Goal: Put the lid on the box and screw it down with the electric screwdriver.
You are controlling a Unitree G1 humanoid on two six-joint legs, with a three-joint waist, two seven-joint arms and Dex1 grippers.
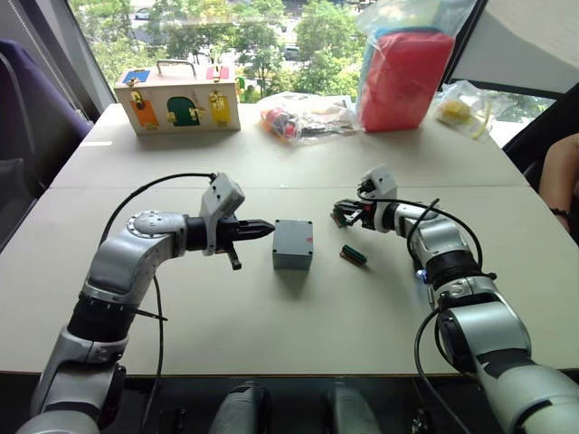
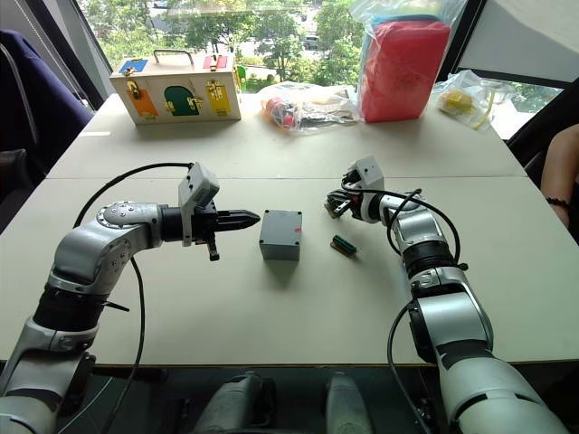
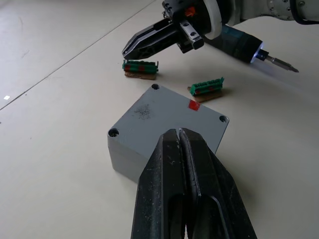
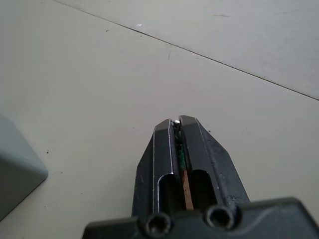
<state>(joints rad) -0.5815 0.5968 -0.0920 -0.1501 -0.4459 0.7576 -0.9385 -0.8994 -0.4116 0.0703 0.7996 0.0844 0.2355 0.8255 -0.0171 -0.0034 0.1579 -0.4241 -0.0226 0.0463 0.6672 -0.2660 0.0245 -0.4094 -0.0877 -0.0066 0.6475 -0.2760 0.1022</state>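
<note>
The grey box stands mid-table with the lid seated on top; a seam runs round the box's wall, and a small red mark sits near one lid edge. My left gripper is shut and empty, its tips just short of the box's left side. My right gripper is shut to the right of the box, low over a green-brown piece. The black electric screwdriver lies by my right wrist, its metal bit pointing away from the box and its tip lit.
A second green-brown piece lies just right of the box. At the far edge stand a wooden box with a handle, plastic bags and a red bag in plastic. A person's arm shows at the right edge.
</note>
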